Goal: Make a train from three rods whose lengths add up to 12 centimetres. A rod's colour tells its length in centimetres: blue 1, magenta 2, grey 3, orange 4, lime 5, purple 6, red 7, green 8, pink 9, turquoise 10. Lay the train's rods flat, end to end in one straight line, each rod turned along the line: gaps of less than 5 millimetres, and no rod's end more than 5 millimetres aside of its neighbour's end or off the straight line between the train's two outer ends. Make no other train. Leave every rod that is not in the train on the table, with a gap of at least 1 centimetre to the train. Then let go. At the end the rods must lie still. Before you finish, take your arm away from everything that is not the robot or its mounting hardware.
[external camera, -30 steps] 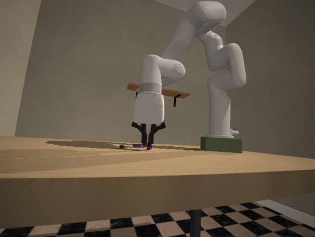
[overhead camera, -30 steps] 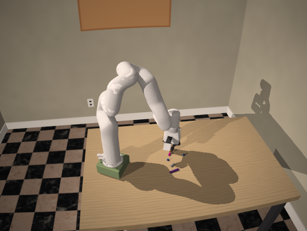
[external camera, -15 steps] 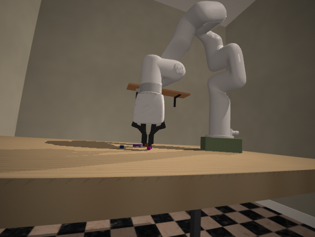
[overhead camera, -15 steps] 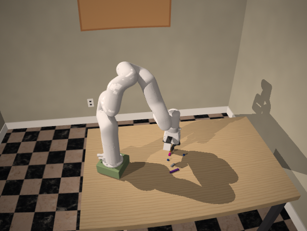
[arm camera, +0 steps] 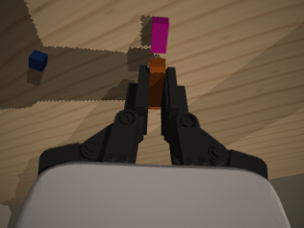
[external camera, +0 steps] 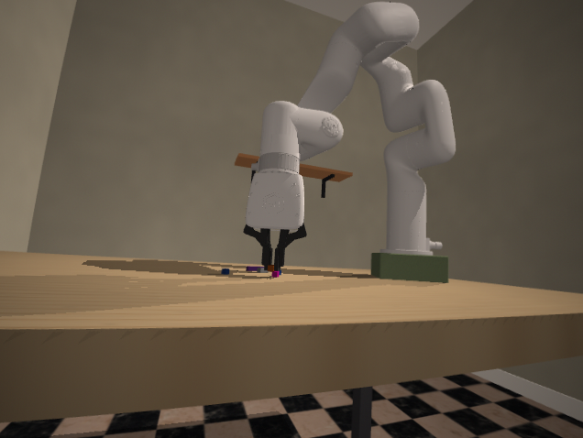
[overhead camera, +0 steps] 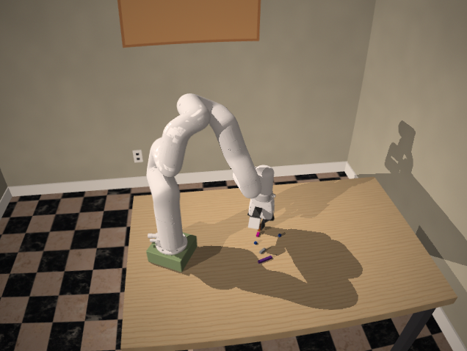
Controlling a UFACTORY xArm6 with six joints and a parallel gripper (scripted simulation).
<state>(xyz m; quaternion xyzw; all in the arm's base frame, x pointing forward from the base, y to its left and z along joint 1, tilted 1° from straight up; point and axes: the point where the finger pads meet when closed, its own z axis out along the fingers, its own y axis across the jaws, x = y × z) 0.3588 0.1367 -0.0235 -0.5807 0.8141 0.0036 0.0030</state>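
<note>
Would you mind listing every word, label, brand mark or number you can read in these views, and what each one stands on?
None: no readable text shows in any view.
Gripper body: no label or brand mark.
Arm joint cap: a round dotted pattern, no legible letters.
Board on the wall: plain, no writing.
Orange rod, magenta rod: unmarked.

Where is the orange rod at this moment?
In the wrist view, the short orange rod is clamped between the black gripper fingers, low over the wooden table, its far end just short of the magenta rod.
</note>
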